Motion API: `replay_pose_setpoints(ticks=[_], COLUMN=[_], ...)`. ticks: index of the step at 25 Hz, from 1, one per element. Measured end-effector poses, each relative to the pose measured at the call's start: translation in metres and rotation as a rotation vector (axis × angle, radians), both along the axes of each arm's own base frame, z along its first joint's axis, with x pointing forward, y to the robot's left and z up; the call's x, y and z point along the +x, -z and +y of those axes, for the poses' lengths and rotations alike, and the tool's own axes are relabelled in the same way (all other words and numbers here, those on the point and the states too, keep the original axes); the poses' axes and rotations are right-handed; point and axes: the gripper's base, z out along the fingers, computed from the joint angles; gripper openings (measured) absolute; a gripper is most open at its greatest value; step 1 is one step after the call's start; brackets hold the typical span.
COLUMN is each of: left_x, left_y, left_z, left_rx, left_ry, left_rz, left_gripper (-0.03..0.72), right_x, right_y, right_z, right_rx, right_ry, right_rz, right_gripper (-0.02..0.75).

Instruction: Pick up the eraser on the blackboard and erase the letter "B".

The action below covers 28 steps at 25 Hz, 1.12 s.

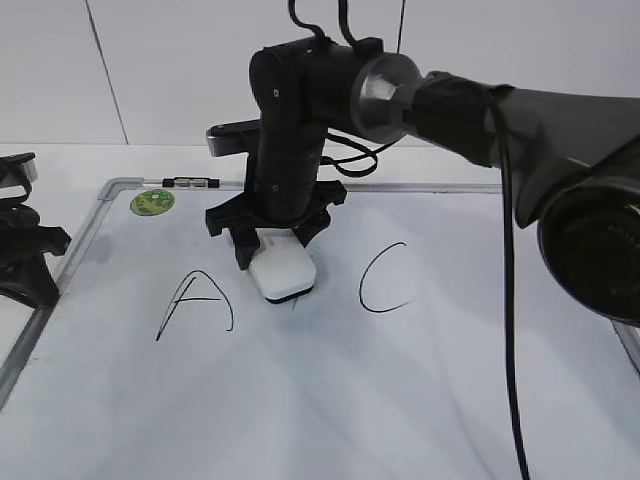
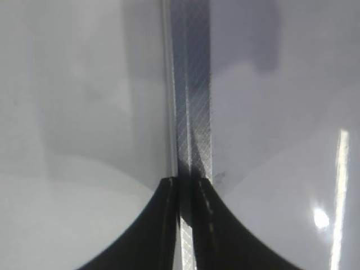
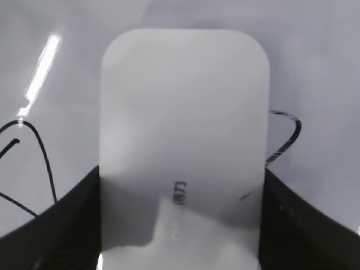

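Note:
The white eraser (image 1: 283, 272) lies flat on the blackboard (image 1: 320, 400) between the black "A" (image 1: 195, 300) and the black "C" (image 1: 383, 278). My right gripper (image 1: 275, 238) reaches across from the right and is shut on its sides. In the right wrist view the eraser (image 3: 183, 140) fills the middle, between my right gripper's jaws (image 3: 180, 225). The letter "B" is mostly hidden under it. A broken curved stroke (image 3: 287, 132) shows at its right edge, and a short stroke (image 1: 294, 306) shows below it. My left gripper (image 1: 25, 255) sits shut at the board's left frame (image 2: 191, 112).
A small black-and-clear marker (image 1: 190, 182) lies on the top frame. A round green sticker (image 1: 152, 202) is at the board's top left corner. My right arm (image 1: 480, 110) spans the upper right. The curve of the "C" (image 3: 39, 146) shows right of the eraser.

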Motion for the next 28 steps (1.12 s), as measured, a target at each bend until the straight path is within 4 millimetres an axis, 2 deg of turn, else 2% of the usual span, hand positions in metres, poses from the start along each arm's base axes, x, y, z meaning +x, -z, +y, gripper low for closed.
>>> replay_pose_setpoints(ticks=[6,10,17,28], left_x=[0.000,0.000,0.000,0.000], left_y=[0.000,0.000,0.000,0.000], left_z=[0.000,0.000,0.000,0.000], left_rx=[-0.002,-0.003,-0.006,-0.006], left_ry=[-0.001,-0.003,-0.006,-0.005], left_rz=[0.000,-0.002,-0.002,0.000], left_gripper=[0.048,0.048,0.046,0.046], right_x=[0.019,0.019,-0.003,-0.042], right_y=[0.000,0.001,0.001,-0.002], right_z=[-0.027,-0.030,-0.019,0.015], right_rx=[0.022,0.021,-0.031,-0.118], right_ry=[0.080,0.085,0.029,-0.071], right_rz=[0.018,0.019,-0.019,-0.025], right_gripper=[0.530,0.530,0.530,0.530])
